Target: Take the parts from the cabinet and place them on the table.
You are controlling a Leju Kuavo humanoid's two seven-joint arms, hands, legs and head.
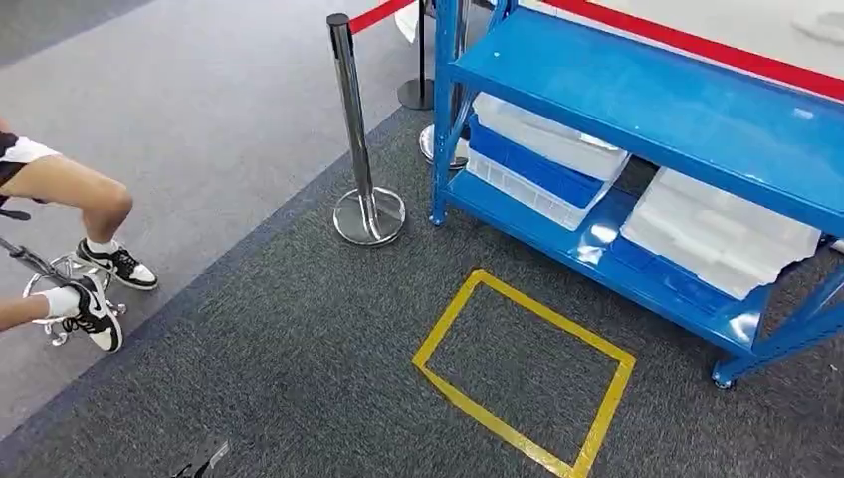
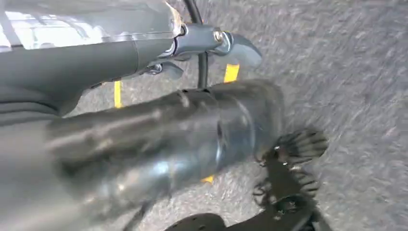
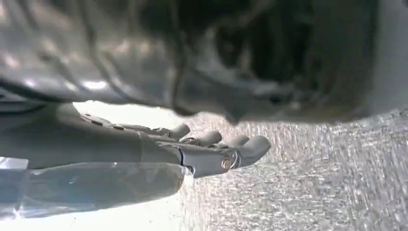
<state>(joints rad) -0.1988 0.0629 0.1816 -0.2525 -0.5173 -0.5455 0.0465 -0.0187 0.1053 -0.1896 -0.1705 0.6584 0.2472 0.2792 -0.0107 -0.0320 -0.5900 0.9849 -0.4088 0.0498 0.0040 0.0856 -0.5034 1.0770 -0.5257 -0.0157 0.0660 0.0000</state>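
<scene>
Two hands hang empty as the robot faces a dark carpet (image 1: 299,378), the largest thing in its head view. To the right stands the blue rack (image 1: 637,90), which appears to be the cabinet of the task. Its lower shelf carries stacked bins (image 1: 542,159) on the left, white over blue, and white bins over a blue one on the right. The parts are presumably inside these; none can be made out through the plastic.

A yellow taped box (image 1: 523,373) marks the carpet just in front of the rack, likely the standing spot. A chrome post (image 1: 358,149) with a red rope (image 1: 383,12) stands near the rack's left leg. At far left, a seated person's legs (image 1: 75,199) and sneakers (image 1: 95,309) rest on the lighter floor.

In the left wrist view, the left hand (image 2: 211,43) is released, fingers stretched over the carpet with nothing in them. The right hand (image 3: 207,149), seen in its own wrist view, is likewise slack and holds nothing.

No part has been taken, by the look of things; the robot seems to be approaching. The risks lie in that approach. Stopping askew of the taped box could leave the low shelf beyond reach. A wide arm swing could clip the post or the upper shelf edge. Stacked, slick bins may also slide or tip if pulled one-handed.
</scene>
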